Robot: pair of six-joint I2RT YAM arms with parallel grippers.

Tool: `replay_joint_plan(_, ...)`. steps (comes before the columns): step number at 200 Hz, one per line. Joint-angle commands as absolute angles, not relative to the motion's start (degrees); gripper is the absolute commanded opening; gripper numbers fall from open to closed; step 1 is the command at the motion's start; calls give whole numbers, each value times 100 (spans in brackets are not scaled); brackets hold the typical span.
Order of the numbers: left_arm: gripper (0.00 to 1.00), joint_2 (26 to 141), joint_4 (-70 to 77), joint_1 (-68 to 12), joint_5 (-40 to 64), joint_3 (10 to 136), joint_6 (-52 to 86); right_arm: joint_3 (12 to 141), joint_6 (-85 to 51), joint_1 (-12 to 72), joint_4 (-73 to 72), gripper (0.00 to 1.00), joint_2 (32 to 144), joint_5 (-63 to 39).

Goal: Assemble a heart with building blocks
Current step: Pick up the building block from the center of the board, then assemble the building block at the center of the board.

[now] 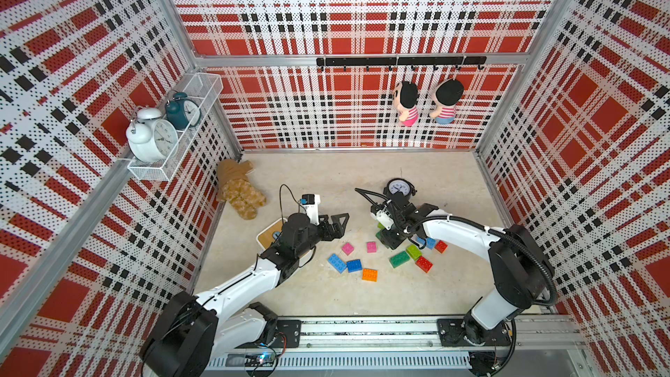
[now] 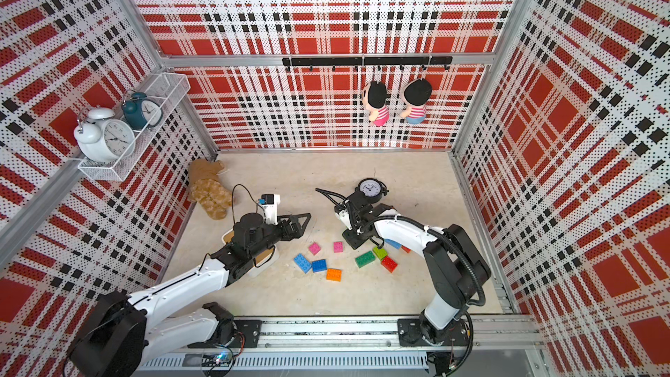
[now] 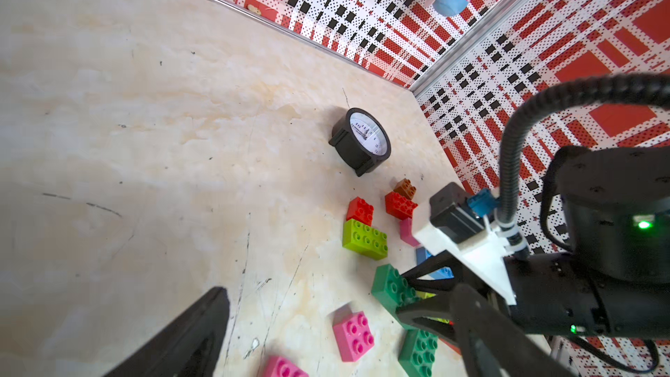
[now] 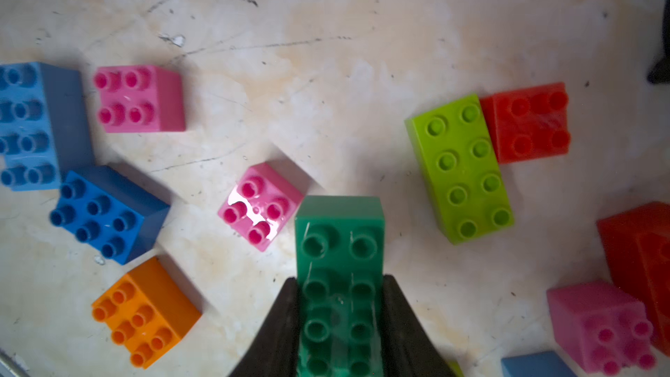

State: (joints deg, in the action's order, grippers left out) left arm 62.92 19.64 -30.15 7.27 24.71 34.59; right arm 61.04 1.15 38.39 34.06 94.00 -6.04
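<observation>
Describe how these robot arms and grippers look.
Both the left arm and right arm have white shells and black joints. The left gripper and right gripper have black, wedge-shaped fingers. A ribbed black hose runs along the right arm; a thin black wire loops above the left.

On the table [image 1: 326,295] blocks [image 1: 369,274] lie scattered (one block [image 4: 339,233] sits between the right gripper's [image 4: 339,281] jaws), a clock [image 1: 398,187] behind them, a stuffed toy [image 1: 239,192] in the back-left corner, two dolls [image 1: 408,103] hanging on the back wall [image 1: 290,110].
</observation>
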Motion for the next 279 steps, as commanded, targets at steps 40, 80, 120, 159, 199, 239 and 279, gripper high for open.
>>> replay_joint_plan(40, 98, 5730, 1730, -2829, 616, 1971, 3853, 6826, 980, 4156, 3993, 34, 9830, -910)
replay_joint_plan(80, 98, 5621, 1736, -2740, 573, 1811, 3911, 7247, 1147, 4244, 4411, 33, 10237, -707)
replay_joint_plan(120, 98, 5682, 1734, -2715, 582, 1870, 3851, 7306, 1195, 4351, 4486, 33, 10312, -660)
replay_joint_plan(159, 98, 5877, 1739, -2706, 615, 2038, 3732, 7510, -8, 4432, 4265, 26, 10228, -253)
replay_joint_plan(199, 98, 6092, 1736, -2691, 655, 2201, 3588, 7837, -1865, 4650, 4817, 28, 10195, 577)
replay_joint_plan(239, 98, 6335, 1934, -2708, 869, 2207, 3486, 7872, -3506, 5002, 4736, 24, 10329, 459)
replay_joint_plan(279, 98, 6285, 2189, -3236, 1012, 1948, 3443, 7778, -4354, 5045, 4663, 12, 10409, 658)
